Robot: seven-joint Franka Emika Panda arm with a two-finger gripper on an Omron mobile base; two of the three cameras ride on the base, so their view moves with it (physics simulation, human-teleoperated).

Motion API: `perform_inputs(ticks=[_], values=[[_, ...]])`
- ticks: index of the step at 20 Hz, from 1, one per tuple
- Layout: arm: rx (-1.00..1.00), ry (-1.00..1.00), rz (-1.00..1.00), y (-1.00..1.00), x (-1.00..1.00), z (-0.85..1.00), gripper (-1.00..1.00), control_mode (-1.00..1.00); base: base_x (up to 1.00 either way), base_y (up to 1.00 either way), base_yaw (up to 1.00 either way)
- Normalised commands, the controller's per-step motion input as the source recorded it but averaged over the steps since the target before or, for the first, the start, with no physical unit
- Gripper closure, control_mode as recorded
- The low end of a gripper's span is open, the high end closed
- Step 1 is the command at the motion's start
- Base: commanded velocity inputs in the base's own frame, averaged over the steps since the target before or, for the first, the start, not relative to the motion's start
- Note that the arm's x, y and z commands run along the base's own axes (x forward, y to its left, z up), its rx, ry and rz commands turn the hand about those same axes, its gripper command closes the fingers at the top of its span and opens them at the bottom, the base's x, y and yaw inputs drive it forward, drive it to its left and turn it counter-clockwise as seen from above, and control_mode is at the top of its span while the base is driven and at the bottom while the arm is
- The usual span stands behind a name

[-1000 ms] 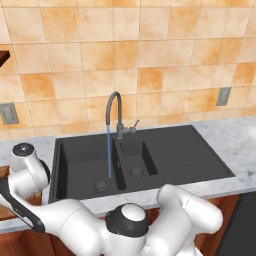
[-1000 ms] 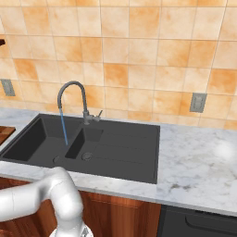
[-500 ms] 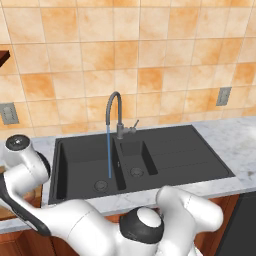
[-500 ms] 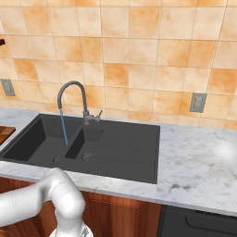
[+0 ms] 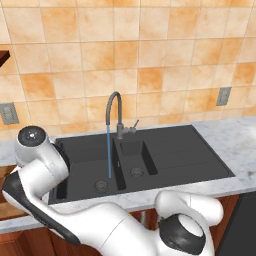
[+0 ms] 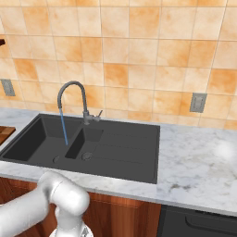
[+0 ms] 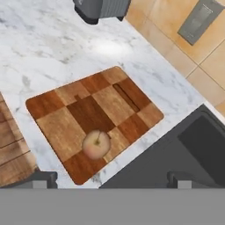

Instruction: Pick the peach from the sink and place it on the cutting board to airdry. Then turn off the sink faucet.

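Note:
The peach [image 7: 96,145] lies on the checkered wooden cutting board [image 7: 110,105], near the board's corner closest to the sink [image 7: 193,149]. My gripper [image 7: 112,182] hovers above it, open, its two fingertips [image 7: 39,179] set wide apart with nothing between them. The peach is free of both fingers. In the base views the black double-basin sink [image 5: 165,155] [image 6: 115,148] sits in the marble counter. The dark gooseneck sink faucet [image 5: 114,107] [image 6: 71,90] pours a thin blue stream of water [image 5: 109,150] into the left basin.
A grey appliance [image 7: 101,9] stands on the marble past the board. Wall outlets [image 7: 197,19] [image 5: 223,96] [image 6: 198,102] sit in the tiled backsplash. A plank floor shows beyond the counter's edge on the left of the hand view.
The arm's joints have shifted slightly in the left base view. The water keeps running and the sink looks the same.

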Motion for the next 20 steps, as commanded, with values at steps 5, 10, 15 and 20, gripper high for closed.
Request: perform_inputs(ticks=[5,10,15,20], values=[[0.05,-0.1,0.0,-0.7,-0.49,0.82,-1.0,-1.0,0.0,0.0,0.0],[0.04,-0.17,0.0,-0.81,-0.61,0.67,-1.0,-1.0,0.0,0.0,0.0],[0.01,-0.24,0.0,-0.9,-0.68,0.57,-1.0,-1.0,0.0,0.0,0.0],[0.14,-0.07,-0.04,-0.93,-0.58,0.67,-1.0,-1.0,0.0,0.0,0.0]])
